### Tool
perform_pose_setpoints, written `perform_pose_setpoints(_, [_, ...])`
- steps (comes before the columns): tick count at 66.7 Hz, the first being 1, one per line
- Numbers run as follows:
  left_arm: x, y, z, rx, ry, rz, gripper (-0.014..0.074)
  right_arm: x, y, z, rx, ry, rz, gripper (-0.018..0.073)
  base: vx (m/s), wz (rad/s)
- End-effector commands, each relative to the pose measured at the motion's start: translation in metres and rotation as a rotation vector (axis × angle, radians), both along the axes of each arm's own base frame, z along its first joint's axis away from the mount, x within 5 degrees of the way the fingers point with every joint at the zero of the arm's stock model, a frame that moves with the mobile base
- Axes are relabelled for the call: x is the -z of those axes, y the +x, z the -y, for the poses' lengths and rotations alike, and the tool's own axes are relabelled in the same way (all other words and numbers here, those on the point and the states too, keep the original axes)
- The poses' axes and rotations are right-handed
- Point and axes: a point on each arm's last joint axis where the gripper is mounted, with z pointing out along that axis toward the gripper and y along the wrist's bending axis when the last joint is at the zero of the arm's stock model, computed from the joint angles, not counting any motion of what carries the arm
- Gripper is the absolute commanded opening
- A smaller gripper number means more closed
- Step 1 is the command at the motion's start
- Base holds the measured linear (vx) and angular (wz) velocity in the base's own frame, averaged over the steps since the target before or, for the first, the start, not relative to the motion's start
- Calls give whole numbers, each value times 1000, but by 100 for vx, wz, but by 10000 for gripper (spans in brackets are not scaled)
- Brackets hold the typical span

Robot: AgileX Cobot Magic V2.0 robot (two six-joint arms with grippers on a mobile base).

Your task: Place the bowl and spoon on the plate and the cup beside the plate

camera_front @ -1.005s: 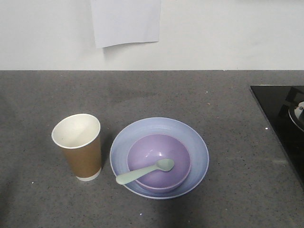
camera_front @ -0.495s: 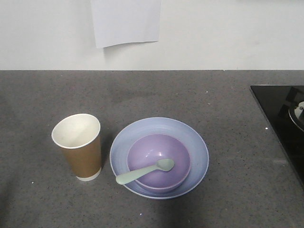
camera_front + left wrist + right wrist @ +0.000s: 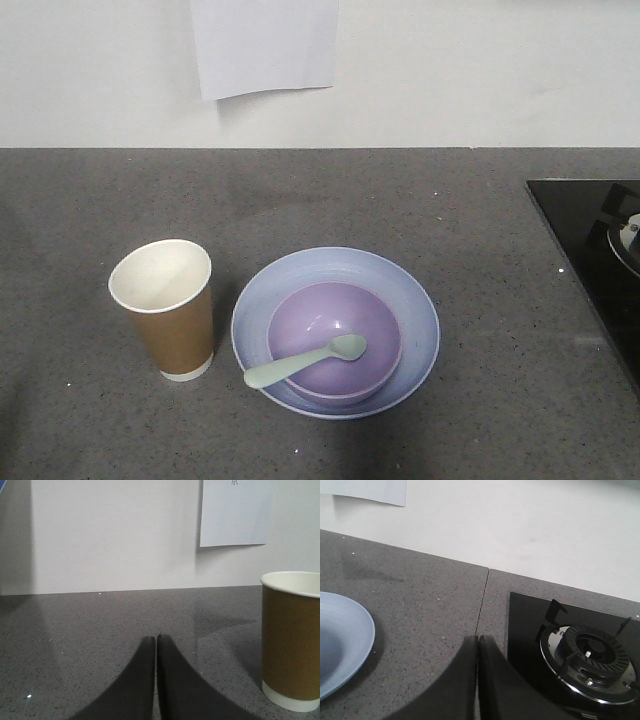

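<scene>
The pale blue plate lies on the grey counter. Inside it sits the lavender bowl. The mint-green spoon rests across the bowl, head inside, handle over the front-left rim. The brown paper cup stands upright just left of the plate. My left gripper is shut and empty, low over the counter, with the cup to its right. My right gripper is shut and empty, between the plate's edge and the stove. Neither gripper shows in the front view.
A black glass hob with a gas burner occupies the counter's right side. A white wall runs behind the counter, with a sheet of paper stuck to it. A seam crosses the counter.
A faint shadow at the counter's lower left is still there. The cup, plate, bowl and spoon have not moved.
</scene>
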Motion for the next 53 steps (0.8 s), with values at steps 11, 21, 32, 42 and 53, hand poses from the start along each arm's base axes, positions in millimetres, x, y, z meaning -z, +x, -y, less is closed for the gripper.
perform_pose_setpoints(11, [4, 1, 0, -3, -15, 37, -7, -12, 1, -1, -20, -14, 71, -5, 0, 0])
perform_pose_setpoints(21, [4, 1, 0, -3, -15, 37, -7, -12, 1, -1, -20, -14, 71, -5, 0, 0])
perform_pose_setpoints(32, [4, 1, 0, -3, -15, 37, -7, -12, 1, -1, -20, -14, 71, -5, 0, 0])
perform_pose_setpoints(42, [4, 1, 0, -3, -15, 37, -7, -12, 1, -1, -20, -14, 71, -5, 0, 0])
perform_pose_setpoints(53, [4, 1, 0, -3, -15, 37, -7, -6, 2, -2, -23, -19, 51, -5, 0, 0])
